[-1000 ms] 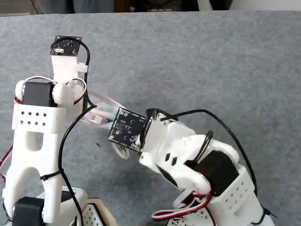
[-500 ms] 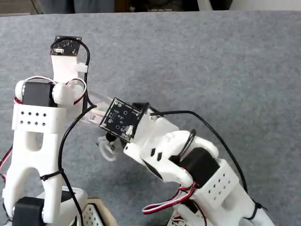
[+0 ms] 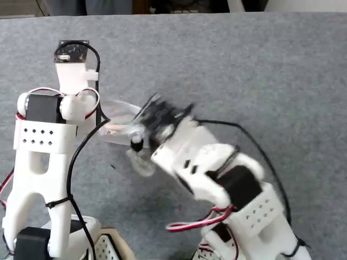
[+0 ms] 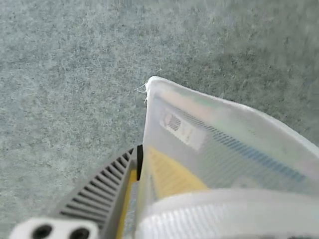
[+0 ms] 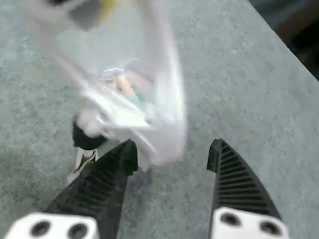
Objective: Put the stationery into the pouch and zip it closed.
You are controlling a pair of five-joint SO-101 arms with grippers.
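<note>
pouch (image 3: 116, 122): clear plastic, lifted off the grey counter (image 3: 244, 65) and hanging between the two arms, at the middle-left of the high view. pinched at one edge by the left pincer (image 4: 140, 167), ribbed jaw pressed flat on the plastic wall. probably gripped there to keep the bag up and steady, and to give the other arm a fixed hold to work the zip against. carries the stationery (image 5: 122, 82) inside, seen through the wall as a few coloured pieces, with a striped label (image 4: 182, 130) and something yellow close to the left wrist camera. looks therefore like the filling part done and the closing part in hand, but cannot tell the zip's progress from these views. right pincer (image 5: 172, 154) spread wide, pinching nothing, just beside the lower end of the pouch, jaws standing either side of bare counter. likely kept open like this in order to come around the zip pull. small dark piece (image 5: 85, 135) hanging at the pouch's edge near one right jaw, maybe that pull, but not sure. next move would ask for a fine closing on a small tab, then a pull along the zip line, away from the left hold. some risk of folding the thin soft plastic, or of slipping it out of the left grip, under a sideways pull.
</note>
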